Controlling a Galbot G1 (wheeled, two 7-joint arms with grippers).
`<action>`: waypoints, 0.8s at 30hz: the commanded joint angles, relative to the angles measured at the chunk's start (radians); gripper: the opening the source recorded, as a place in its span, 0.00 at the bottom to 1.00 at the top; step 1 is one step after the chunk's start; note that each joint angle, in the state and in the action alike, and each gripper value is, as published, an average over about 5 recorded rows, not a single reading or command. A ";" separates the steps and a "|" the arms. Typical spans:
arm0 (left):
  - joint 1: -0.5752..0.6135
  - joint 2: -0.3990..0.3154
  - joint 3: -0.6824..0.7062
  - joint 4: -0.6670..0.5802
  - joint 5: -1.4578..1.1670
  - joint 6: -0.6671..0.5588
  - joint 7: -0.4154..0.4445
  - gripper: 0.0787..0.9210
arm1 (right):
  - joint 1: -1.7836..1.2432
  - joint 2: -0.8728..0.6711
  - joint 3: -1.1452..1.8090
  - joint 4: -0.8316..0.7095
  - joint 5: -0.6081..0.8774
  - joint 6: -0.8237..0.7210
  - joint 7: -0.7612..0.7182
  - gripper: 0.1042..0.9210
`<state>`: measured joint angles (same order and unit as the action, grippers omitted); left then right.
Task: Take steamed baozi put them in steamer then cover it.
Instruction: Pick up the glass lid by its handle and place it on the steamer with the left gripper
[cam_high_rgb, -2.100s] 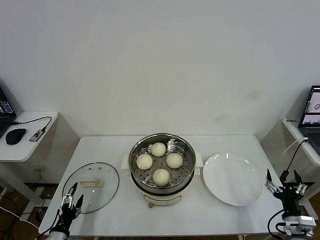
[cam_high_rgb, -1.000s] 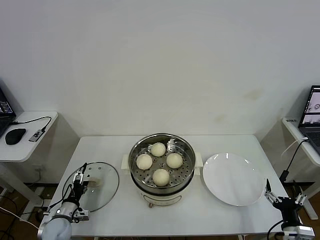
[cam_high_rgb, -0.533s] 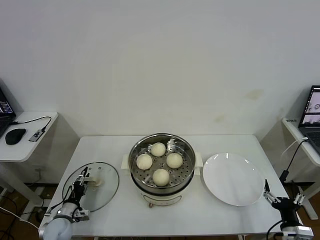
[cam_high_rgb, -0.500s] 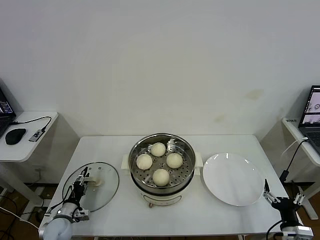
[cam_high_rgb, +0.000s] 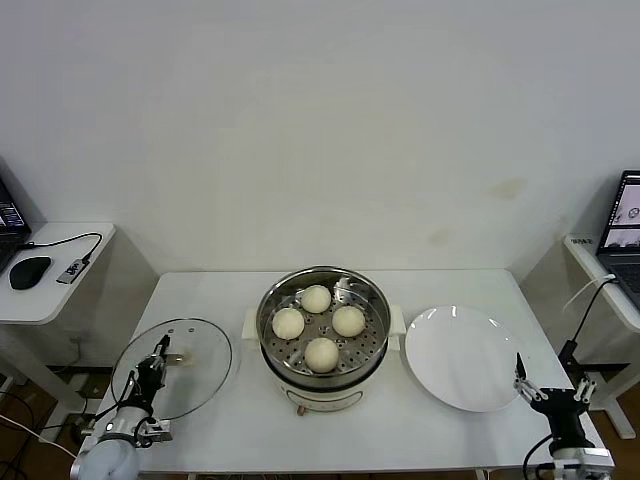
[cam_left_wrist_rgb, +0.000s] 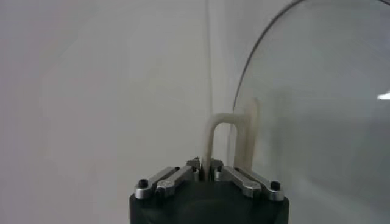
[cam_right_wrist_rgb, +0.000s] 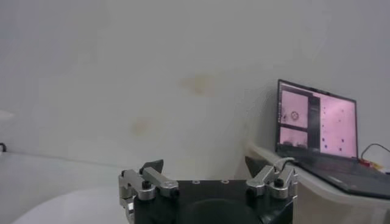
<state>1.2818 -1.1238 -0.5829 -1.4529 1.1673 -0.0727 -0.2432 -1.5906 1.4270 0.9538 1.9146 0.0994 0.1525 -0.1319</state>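
Left gripper (cam_high_rgb: 155, 362) — clamped on cover (cam_high_rgb: 190, 372) handle

The white table (cam_high_rgb: 230, 420) carries the steamer (cam_high_rgb: 322, 385) at its centre and a white plate (cam_high_rgb: 465, 360) beside it.

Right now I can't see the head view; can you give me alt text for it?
The left pincer is shut on the handle of the glass cover, at the table's left. Four steamed baozi sit in the open steamer at centre. The right pincer waits open beside an empty white plate.
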 joint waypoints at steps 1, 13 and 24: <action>0.165 0.029 -0.066 -0.332 -0.094 0.144 0.015 0.07 | -0.001 -0.004 -0.020 0.015 -0.028 0.003 0.001 0.88; 0.194 0.178 -0.041 -0.708 -0.204 0.459 0.256 0.07 | -0.014 -0.012 -0.051 0.021 -0.086 0.021 -0.003 0.88; -0.132 0.326 0.388 -0.690 -0.248 0.600 0.316 0.07 | 0.028 0.053 -0.105 0.027 -0.209 0.007 0.004 0.88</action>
<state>1.3747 -0.9233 -0.5217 -2.0533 0.9584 0.3550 -0.0188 -1.5872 1.4416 0.8807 1.9423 -0.0193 0.1670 -0.1313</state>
